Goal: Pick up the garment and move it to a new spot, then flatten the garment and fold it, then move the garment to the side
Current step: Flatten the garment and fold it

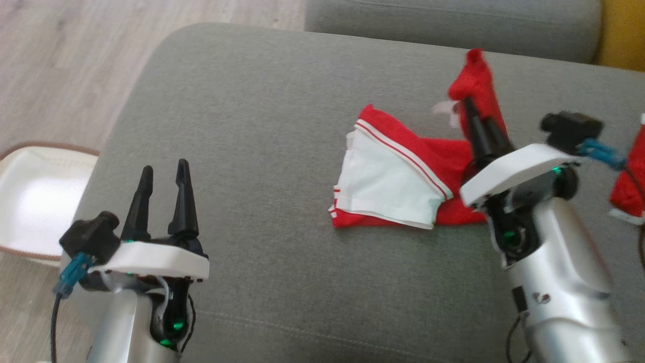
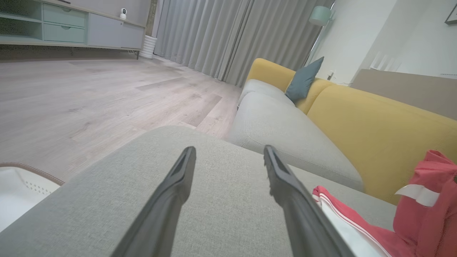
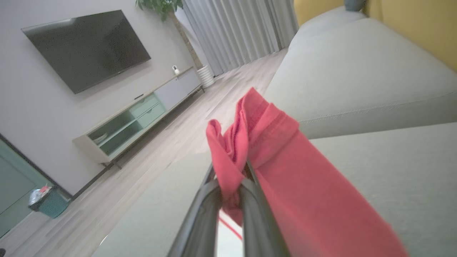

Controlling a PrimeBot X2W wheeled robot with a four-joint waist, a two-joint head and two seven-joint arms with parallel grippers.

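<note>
The garment (image 1: 403, 176), red with white panels and thin white stripes, lies on the grey sofa cushion (image 1: 262, 151) right of centre. One red end of it is lifted into a peak (image 1: 476, 80). My right gripper (image 1: 471, 108) is shut on that lifted end; the right wrist view shows red cloth (image 3: 250, 142) pinched between the two dark fingers (image 3: 205, 214). My left gripper (image 1: 164, 174) stands open at the lower left over bare cushion, well apart from the garment. In the left wrist view the garment (image 2: 357, 221) lies off to the right of the spread fingers (image 2: 282, 178).
A white basket (image 1: 35, 201) sits on the wooden floor (image 1: 60, 60) left of the cushion. A second grey cushion (image 1: 453, 20) and a yellow sofa back (image 2: 375, 117) lie beyond. More red cloth (image 1: 630, 186) lies at the right edge.
</note>
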